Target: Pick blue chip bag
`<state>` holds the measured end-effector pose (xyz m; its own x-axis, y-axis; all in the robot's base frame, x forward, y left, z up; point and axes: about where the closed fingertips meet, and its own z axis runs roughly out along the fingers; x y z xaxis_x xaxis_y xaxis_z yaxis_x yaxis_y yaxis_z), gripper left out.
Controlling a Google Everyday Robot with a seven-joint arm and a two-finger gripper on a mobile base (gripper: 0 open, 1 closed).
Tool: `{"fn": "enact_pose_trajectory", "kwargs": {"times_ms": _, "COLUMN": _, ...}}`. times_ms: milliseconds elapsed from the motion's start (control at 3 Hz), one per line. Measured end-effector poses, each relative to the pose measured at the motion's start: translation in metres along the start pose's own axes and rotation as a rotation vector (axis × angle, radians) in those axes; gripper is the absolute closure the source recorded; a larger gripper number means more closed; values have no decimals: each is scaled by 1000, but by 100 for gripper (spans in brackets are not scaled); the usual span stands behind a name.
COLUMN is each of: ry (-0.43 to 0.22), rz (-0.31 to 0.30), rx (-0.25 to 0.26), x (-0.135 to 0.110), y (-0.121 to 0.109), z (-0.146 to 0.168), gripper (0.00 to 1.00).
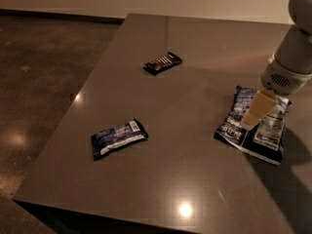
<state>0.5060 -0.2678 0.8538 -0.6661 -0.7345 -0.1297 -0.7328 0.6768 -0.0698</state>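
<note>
Gripper (248, 122) is hanging over the blue chip bag (231, 128) at the right side of the table (195, 101). Its cream-coloured tip is pointing down and to the left, crossing the bag's middle in this view. Whether it is touching the bag cannot be told, but the claw is mostly open and starting to close. The grey-white arm (291, 57) is filling the upper right corner. The blue chip bag is lying flat near the table's right edge, showing dark blue with white lettering on its left half and a pale panel on its right half. A smaller blue-and-white packet (118, 138) is lying toward the near left of the table, well apart from the bag. A small black bar wrapper (163, 63) is lying farther back, near the table's middle. Light is glinting off the tabletop near its front edge, and a dark speckled floor (39, 82) is showing to the left.
</note>
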Motion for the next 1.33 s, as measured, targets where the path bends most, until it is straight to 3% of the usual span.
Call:
{"fn": "enact_pose_trajectory", "kwargs": {"times_ms": 333, "ry": -13, "rz": -20, "rx": -2, "x": -2, "y": 2, "z": -2, "gripper": 49}}
{"fn": "enact_pose_trajectory", "kwargs": {"times_ms": 1000, "ry": -57, "rz": -98, "rx": 30, "x": -26, "y": 11, "z": -36, "gripper": 95}}
{"fn": "enact_pose_trajectory", "kwargs": {"times_ms": 1333, "ry": -109, "rz": -142, "rx": 24, "x": -45, "y": 16, "z": -68, "gripper": 100}}
